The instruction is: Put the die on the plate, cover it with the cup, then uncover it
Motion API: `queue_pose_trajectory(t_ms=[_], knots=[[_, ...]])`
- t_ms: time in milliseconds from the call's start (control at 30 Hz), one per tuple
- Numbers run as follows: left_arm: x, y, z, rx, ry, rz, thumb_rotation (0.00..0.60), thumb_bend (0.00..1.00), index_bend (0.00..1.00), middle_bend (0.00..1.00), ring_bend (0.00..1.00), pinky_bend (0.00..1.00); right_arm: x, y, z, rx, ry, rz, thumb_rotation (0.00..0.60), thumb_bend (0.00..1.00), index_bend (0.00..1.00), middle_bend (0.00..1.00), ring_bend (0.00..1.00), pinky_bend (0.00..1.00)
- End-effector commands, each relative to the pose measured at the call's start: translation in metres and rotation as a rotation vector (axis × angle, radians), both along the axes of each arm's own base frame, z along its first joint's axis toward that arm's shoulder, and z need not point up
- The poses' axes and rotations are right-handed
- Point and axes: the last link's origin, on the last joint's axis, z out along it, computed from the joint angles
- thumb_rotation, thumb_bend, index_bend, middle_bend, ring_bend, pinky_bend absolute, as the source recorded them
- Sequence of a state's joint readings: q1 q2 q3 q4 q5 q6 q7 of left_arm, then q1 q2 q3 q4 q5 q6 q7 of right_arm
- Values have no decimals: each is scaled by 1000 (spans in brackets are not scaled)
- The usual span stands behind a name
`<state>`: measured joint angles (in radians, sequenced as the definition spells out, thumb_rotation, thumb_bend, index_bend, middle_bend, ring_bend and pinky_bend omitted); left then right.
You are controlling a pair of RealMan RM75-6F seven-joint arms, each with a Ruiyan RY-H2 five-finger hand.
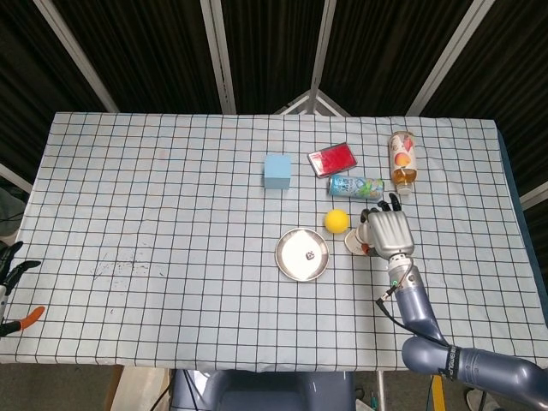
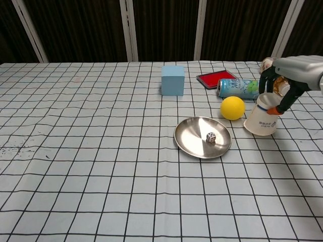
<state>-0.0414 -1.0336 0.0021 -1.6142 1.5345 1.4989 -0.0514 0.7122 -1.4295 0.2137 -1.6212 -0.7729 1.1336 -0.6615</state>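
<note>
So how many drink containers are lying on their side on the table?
2: a can behind the yellow ball, and a bottle at the far right. None looks hidden. The paper cup in the right hand is tilted, not lying.

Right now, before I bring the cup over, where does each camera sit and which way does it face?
Head view: high above the near edge, looking steeply down on the whole table; shows the right arm and right hand on the cup, and the left hand at the far left edge.
Chest view: low at the near edge, looking across the table towards the dark curtains; shows only the right hand.
Both share the plate, die, cup and ball.
</note>
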Motion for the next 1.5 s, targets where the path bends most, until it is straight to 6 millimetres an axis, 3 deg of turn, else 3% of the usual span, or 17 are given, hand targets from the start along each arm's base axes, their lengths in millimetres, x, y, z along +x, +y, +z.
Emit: queue_pose_trajectory(t_ms=[33,300,667,1000,1500], knots=[[0,0,0,-2,0,-1,600,296,232,0,0,23,18,1,15,-22,9,49,600,437,614,488,211,0],[0,-3,2,-1,-12,-7,600,297,232,0,0,24,69,12,26,55,-57,115,600,436,615,488,211,0],[-1,-2,5,1,-17,-8,600,296,232,0,0,24,103,20,-11,161,-197,139,600,437,615,488,211,0],[-2,-1,6,3,-21,-5,600,296,232,0,0,24,94,18,-41,185,-191,119,600,437,619,488,211,0],[-1,-1,4,2,-13,-4,600,296,234,0,0,23,72,15,-55,184,-176,100,600,437,626,488,211,0]])
